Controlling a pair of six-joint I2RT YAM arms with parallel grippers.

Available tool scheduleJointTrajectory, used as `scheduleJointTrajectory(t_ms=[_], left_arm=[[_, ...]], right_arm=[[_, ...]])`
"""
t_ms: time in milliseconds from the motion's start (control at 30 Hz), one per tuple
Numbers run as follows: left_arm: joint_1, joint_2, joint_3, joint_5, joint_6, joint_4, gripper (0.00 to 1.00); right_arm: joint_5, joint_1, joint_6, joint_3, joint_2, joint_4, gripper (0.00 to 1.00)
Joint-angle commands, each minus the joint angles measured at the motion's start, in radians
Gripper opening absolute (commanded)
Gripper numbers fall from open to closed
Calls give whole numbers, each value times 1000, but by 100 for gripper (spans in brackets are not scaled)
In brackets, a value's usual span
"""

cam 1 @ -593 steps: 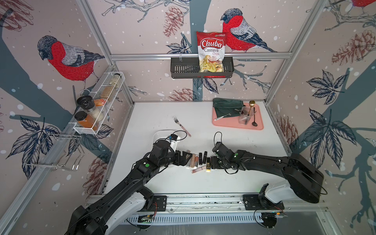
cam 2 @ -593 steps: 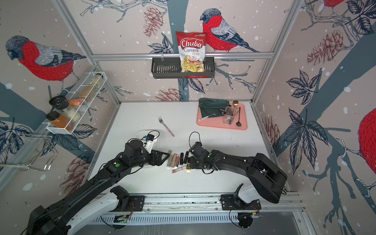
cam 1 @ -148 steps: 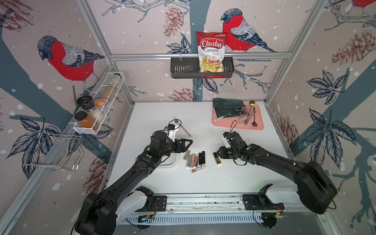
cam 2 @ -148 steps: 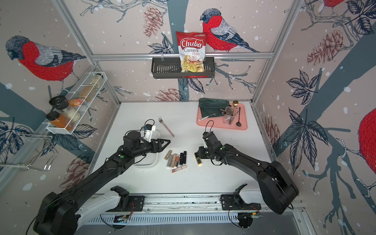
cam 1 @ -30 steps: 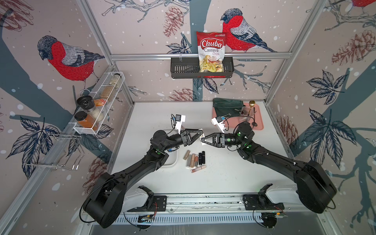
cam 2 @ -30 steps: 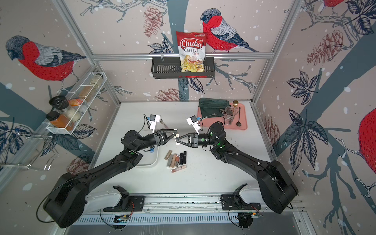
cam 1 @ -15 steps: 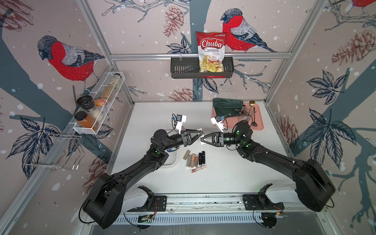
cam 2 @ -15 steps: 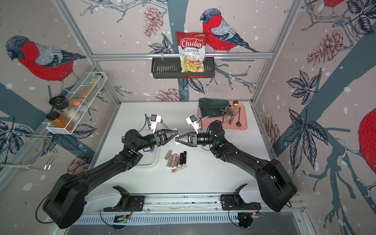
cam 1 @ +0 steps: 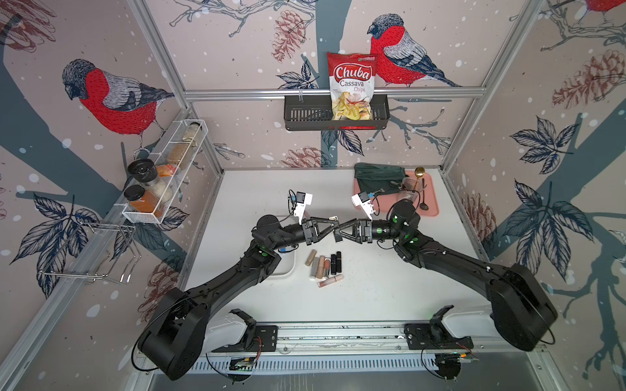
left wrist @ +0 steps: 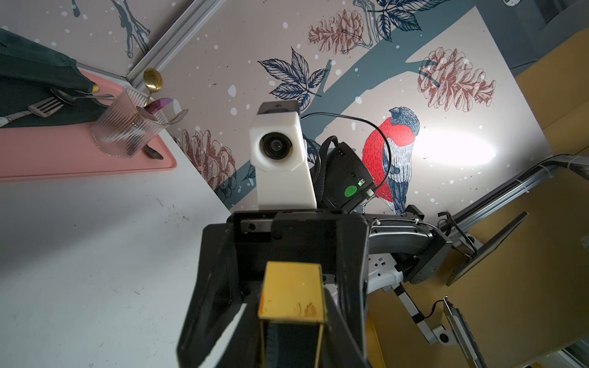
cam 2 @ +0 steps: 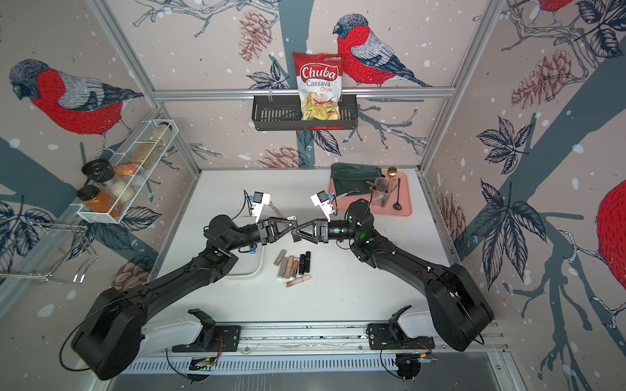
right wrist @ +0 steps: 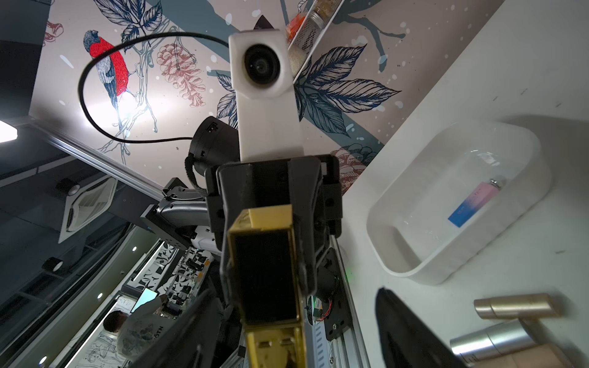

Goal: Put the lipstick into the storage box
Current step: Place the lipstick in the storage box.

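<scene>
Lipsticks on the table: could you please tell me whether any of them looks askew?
Yes, one. The pink tube lies crosswise at the near end of the row of lipsticks, whose other tubes lie side by side, roughly parallel. Nothing looks spilled or damaged.

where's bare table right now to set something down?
Bare: the back strip along the wall, left of the pink tray; the front patch between the lipstick row and the base rail. Crowded: mid-table, where left gripper and right gripper meet near the row, storage box alongside.
</scene>
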Motion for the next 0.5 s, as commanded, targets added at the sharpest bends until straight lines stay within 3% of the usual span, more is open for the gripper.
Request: scheduleJointTrajectory(t_ms=[0, 100, 167, 300, 333, 467], left_arm=[[23, -26, 4, -12, 50, -68, 2], [90, -81, 14, -46, 112, -260, 2], [149, -130, 48, -113, 205, -503, 3], [200, -174, 224, -502, 503, -1104, 3], [208, -160, 261, -582, 551, -1191, 3], [245, -86, 323, -708, 630, -1322, 1]], right_arm=[[6, -27, 8, -1, -30, 15, 100], [31, -76, -27, -15, -82, -59, 100], [106, -96, -161, 14, -122, -273, 100], [401, -79, -428, 104, -131, -696, 100], [446, -71, -464, 116, -123, -748, 100], [550, -27, -507, 110, -99, -809, 100]])
